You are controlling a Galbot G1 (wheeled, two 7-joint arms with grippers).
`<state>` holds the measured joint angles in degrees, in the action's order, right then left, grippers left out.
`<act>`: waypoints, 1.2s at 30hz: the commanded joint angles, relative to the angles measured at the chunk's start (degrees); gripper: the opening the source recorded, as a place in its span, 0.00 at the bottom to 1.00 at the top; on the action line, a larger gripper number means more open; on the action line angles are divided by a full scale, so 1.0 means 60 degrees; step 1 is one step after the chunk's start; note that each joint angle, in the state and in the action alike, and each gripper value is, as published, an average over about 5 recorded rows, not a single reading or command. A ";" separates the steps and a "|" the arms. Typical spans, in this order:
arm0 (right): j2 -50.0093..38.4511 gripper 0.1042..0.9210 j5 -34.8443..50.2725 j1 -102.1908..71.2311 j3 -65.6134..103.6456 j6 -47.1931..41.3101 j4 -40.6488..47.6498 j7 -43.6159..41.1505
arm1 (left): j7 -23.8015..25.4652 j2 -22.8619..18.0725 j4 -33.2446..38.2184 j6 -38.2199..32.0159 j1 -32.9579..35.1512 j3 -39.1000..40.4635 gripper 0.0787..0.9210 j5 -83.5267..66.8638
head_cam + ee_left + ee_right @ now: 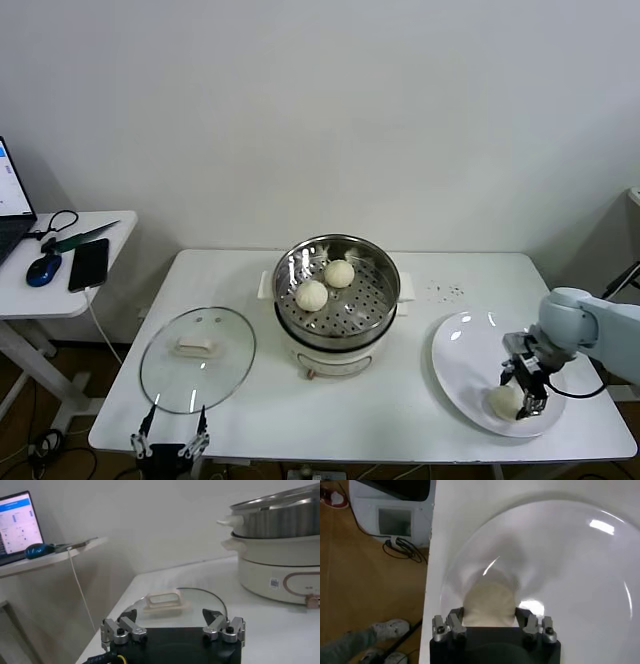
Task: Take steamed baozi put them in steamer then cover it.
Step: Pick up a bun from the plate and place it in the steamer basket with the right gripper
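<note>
The steel steamer [385, 270] stands mid-table with two baozi [311, 295] [339, 273] on its perforated tray. A third baozi [503, 401] lies on the white plate [465, 345] at the right. My right gripper [522, 402] is down on it. In the right wrist view the fingers [456, 617] press both sides of this baozi [487, 602], which rests on the plate [570, 580]. The glass cover [197, 360] lies flat at the front left. My left gripper [168, 432] hangs open and empty at the table's front edge, just before the cover [200, 600].
A side table [60, 290] at the far left holds a laptop, a blue mouse [43, 268] and a phone [88, 264]. The table's right and front edges run close to the plate. The steamer's base [280, 575] stands off to one side of the left gripper.
</note>
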<state>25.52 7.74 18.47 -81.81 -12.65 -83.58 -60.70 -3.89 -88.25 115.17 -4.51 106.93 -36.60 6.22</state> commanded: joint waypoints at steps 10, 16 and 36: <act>0.2492 0.68 -0.0886 0.4808 -0.1213 0.5059 0.0530 -0.0607 | 0.0063 0.0017 0.0015 -0.0016 0.0058 0.0101 0.88 0.0253; 0.3709 0.68 -0.1475 0.6024 -0.1157 0.6887 0.0602 -0.0697 | 0.0036 -0.0020 0.0040 0.0024 0.0006 0.0227 0.88 0.0342; 0.7663 0.68 -0.2117 0.3977 0.0312 0.7144 0.0852 -0.0649 | -0.0037 -0.0099 0.0026 0.0019 -0.0036 0.0204 0.88 0.0167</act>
<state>59.82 -1.84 46.42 -81.92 27.21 -79.13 -64.57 -3.99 -88.78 115.00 -4.78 107.04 -35.51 7.42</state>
